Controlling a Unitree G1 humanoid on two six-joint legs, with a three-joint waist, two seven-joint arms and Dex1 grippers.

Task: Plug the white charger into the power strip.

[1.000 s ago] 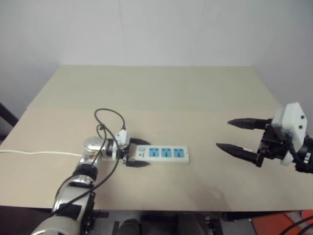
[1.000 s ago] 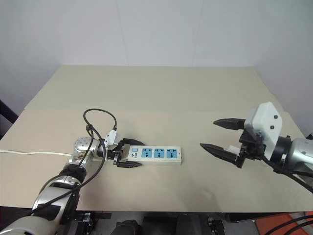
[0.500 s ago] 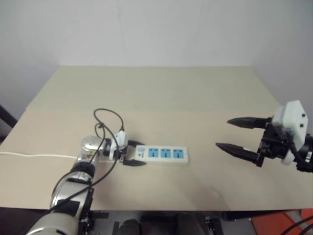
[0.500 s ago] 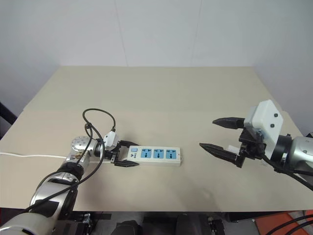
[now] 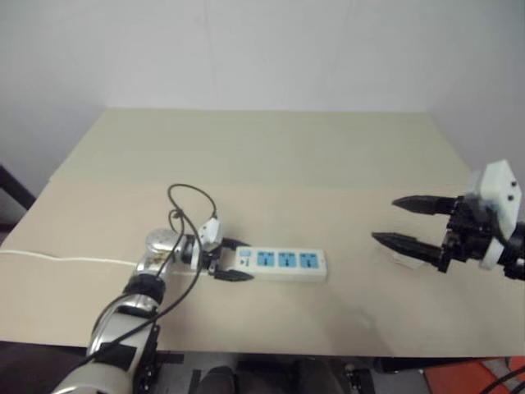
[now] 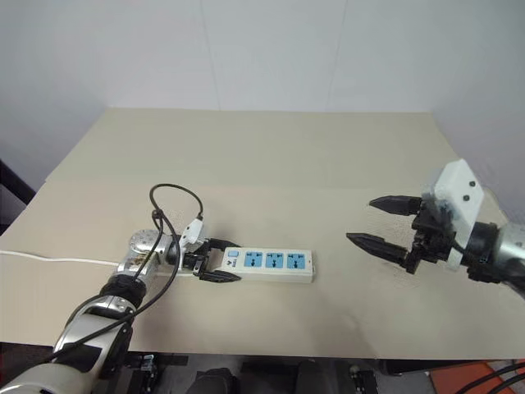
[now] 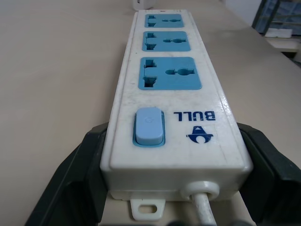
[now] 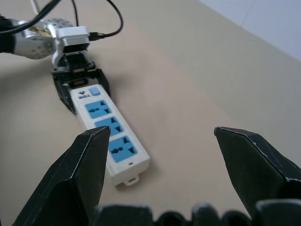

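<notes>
Your left gripper clamps the power strip at its switch end near the table's front edge; your right gripper hangs spread wide.

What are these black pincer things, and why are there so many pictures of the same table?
It's a robot with two arms, and each arm ends in a black claw with two fingers. Two pictures come from cameras in its head, looking down over its arms. The other two come from small cameras on its wrists, so you see each claw from right behind.

On the tan table lies a white power strip with three blue sockets and a blue switch. Its thin white cord runs off the table's left edge.

The left claw is shut on the switch end of the power strip, one finger on each side. The right claw is open and holds nothing; it hangs over the right side of the table, pointing toward the strip.
</notes>
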